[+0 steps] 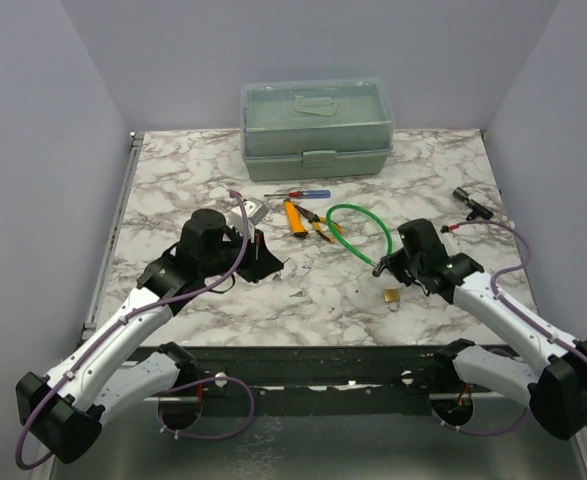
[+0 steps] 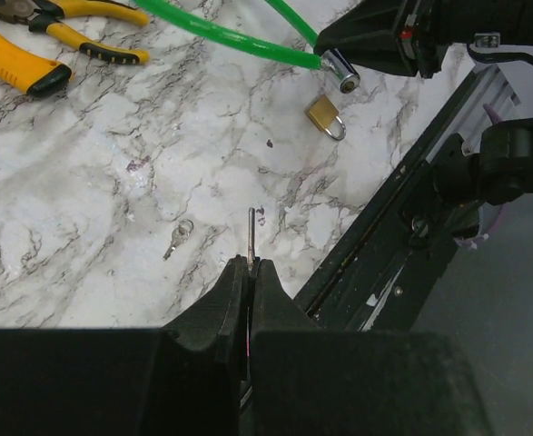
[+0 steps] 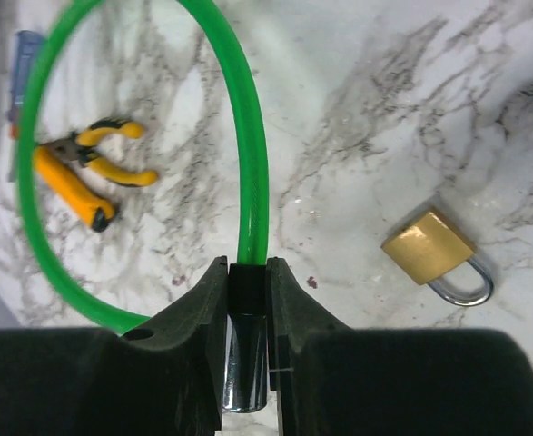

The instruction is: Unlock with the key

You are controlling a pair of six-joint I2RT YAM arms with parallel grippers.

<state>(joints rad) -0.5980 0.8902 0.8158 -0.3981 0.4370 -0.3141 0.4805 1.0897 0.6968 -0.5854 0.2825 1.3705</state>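
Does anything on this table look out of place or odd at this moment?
Slightly odd: a small key lies loose on the marble, while the left claw is shut on a separate thin metal blade. The right claw grips the green cable at its end, and the brass padlock lies apart, unheld.

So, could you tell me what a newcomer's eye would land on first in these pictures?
Probably the green cable loop mid-table, its metal end clamped in the right claw, with the small brass padlock lying on the marble just beside it. Next comes the left claw, shut on a thin silver key that points out from its tips, and the yellow pliers left of the loop.
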